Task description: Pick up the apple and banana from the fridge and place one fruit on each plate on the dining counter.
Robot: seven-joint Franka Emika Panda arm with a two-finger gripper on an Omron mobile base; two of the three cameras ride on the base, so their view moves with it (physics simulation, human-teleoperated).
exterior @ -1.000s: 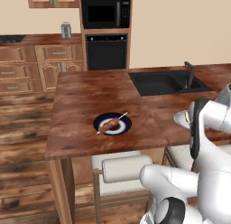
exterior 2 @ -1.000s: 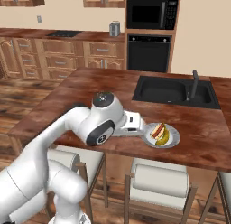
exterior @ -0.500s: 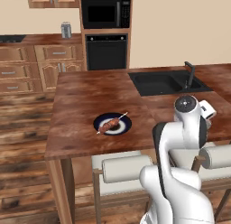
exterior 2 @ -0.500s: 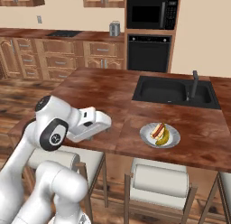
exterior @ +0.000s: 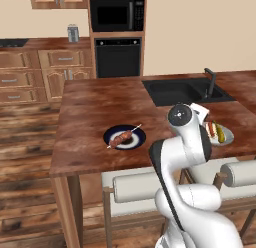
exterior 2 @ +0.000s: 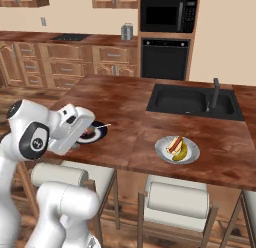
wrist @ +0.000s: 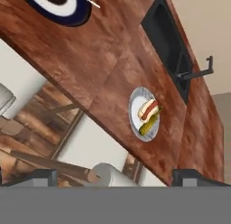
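My gripper [wrist: 116, 178] is open and empty, its two dark fingertips [wrist: 43, 177] standing wide apart. It hangs over the near edge of the dining counter [exterior: 90, 107], looking along the reddish-brown top. One dark navy plate [exterior: 125, 137] lies on that top with a brown skewer of meat on it. The same plate [wrist: 58, 11] is at the upper left of the hand view, and my white hand [exterior 2: 75, 122] partly covers the plate [exterior 2: 95, 134] in the right base view. The apple and the fridge are out of view.
A grey plate [exterior 2: 177, 149] with a hot dog and the yellow-green banana sits near the counter's front edge. Behind it are the black sink [exterior 2: 192, 99] and the tap [exterior 2: 216, 91]. Padded stools [exterior 2: 177, 202] stand under the counter edge. Wall cabinets and an oven [exterior: 117, 57] lie beyond.
The arm has folded back from over the grey plate toward the counter's near edge, left in the right base view. The gripper stays open. Plates and base have not moved.
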